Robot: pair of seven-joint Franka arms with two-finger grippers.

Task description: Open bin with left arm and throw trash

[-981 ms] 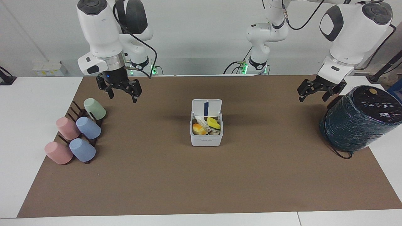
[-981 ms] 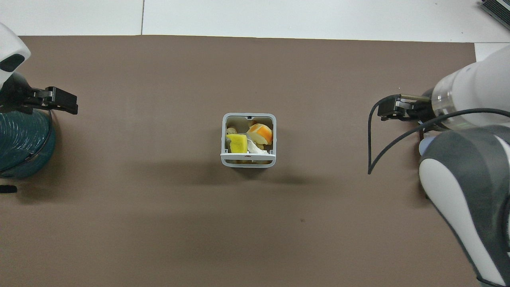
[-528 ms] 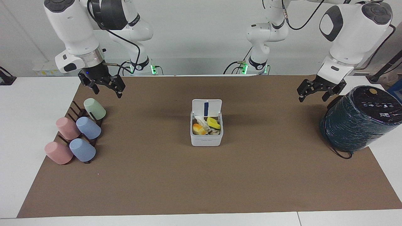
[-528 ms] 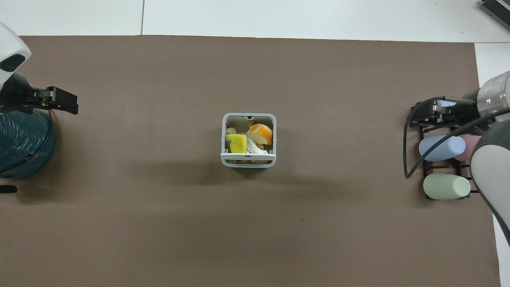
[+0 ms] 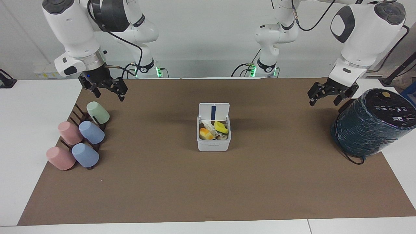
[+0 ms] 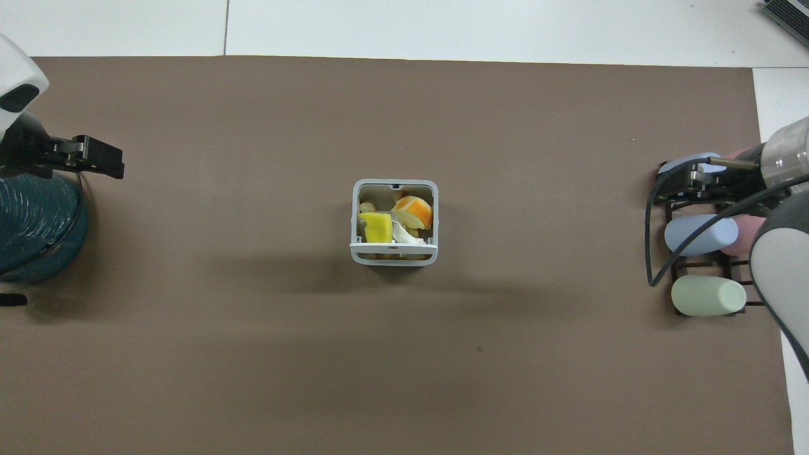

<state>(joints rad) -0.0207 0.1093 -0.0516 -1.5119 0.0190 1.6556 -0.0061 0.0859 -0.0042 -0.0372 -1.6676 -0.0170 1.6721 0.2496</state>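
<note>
The left claw hangs with its fingers spread and nothing held, over the brown mat just beside the big dark wrapped cylinder. The right claw, also spread and unladen, hangs above the rack of pastel plastic cups.

The small white square plastic bin stands mid-desk, between both claws and well apart from each, neither clearly closer. Its hinged lid is upright on the robots' side. The yellow and orange trash scraps already lie inside, so the task looks essentially done.
</note>
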